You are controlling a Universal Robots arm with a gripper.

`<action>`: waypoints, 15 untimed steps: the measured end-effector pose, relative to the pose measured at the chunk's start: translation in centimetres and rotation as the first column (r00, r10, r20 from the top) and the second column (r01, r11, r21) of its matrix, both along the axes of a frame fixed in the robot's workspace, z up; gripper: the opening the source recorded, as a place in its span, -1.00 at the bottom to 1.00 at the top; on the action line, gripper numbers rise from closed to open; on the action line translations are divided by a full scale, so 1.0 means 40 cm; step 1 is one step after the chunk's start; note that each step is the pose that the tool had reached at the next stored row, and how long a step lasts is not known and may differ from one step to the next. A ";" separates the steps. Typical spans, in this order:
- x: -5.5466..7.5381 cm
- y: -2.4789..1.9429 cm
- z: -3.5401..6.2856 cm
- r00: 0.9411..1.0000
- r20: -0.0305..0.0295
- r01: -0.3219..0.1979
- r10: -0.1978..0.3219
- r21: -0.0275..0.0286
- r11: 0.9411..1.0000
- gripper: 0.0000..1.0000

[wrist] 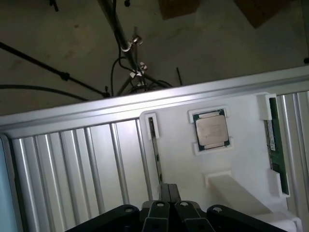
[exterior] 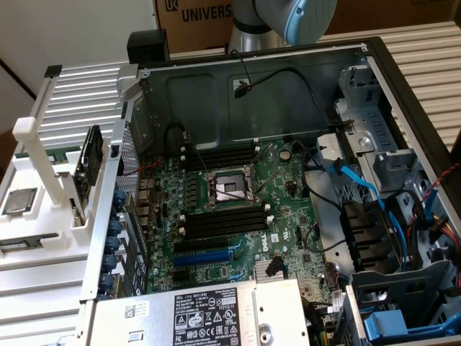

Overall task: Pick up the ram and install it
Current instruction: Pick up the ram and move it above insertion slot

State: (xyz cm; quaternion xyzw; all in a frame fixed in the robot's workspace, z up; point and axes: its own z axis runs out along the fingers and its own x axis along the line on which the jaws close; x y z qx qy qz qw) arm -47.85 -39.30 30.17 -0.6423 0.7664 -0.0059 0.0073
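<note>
The ram (wrist: 275, 145) is a long thin green stick lying in the white holder (wrist: 241, 159), clipped at both ends, beside a square silver processor (wrist: 211, 129). My gripper (wrist: 169, 187) hovers above that holder with its fingers pressed together and nothing between them. It is well off to one side of the ram, closer to a thin dark strip (wrist: 155, 150) set in a narrow groove. In the exterior view the open computer case shows the motherboard (exterior: 238, 216) with long black slots (exterior: 223, 220) on both sides of the processor socket (exterior: 229, 189).
A blue slot (exterior: 205, 256) lies below the black slots. Blue and black cables (exterior: 360, 187) and drive cages fill the case on the exterior view's right. The white holder (exterior: 32, 216) and a standing black card (exterior: 90, 162) sit on the ribbed metal table at the exterior view's left.
</note>
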 end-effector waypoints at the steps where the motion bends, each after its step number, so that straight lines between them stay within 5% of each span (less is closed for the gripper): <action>1: 0.000 0.000 -0.003 1.000 0.000 -0.005 0.005 0.000 1.000 -0.80; 15: 0.000 -0.002 -0.062 0.997 0.001 -0.073 0.073 0.000 0.997 -0.80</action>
